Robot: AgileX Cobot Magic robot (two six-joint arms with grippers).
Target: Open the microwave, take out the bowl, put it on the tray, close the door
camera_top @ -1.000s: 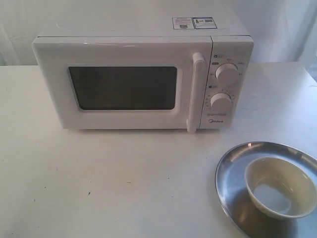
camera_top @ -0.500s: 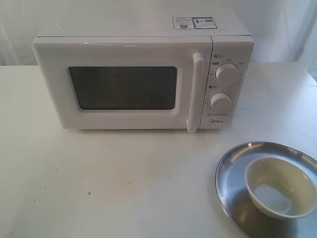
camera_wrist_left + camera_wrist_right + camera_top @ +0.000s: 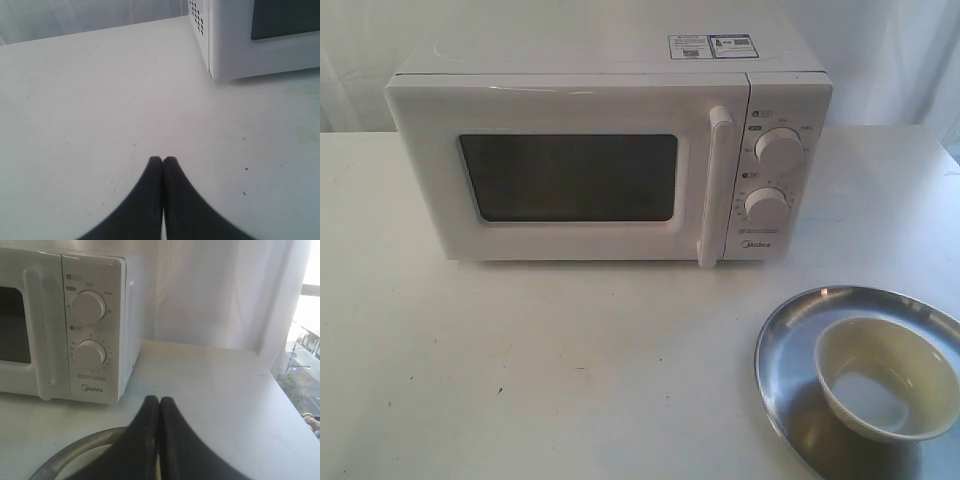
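The white microwave [image 3: 610, 150] stands at the back of the table, its door [image 3: 570, 175] shut and the bar handle [image 3: 715, 185] upright. At the front right, the cream-white bowl [image 3: 885, 375] sits inside the silver tray [image 3: 785, 345]. Neither gripper shows in the exterior view. In the left wrist view my left gripper [image 3: 163, 160] is shut and empty over bare table, off the microwave's [image 3: 235, 40] corner. My right gripper [image 3: 159, 400] is shut and empty above the tray's rim [image 3: 75, 450], in front of the microwave's knobs [image 3: 87, 307].
The white table [image 3: 520, 370] spreads in front of the microwave. A white curtain [image 3: 210, 290] hangs behind, and a window [image 3: 305, 340] lies past the table's right edge.
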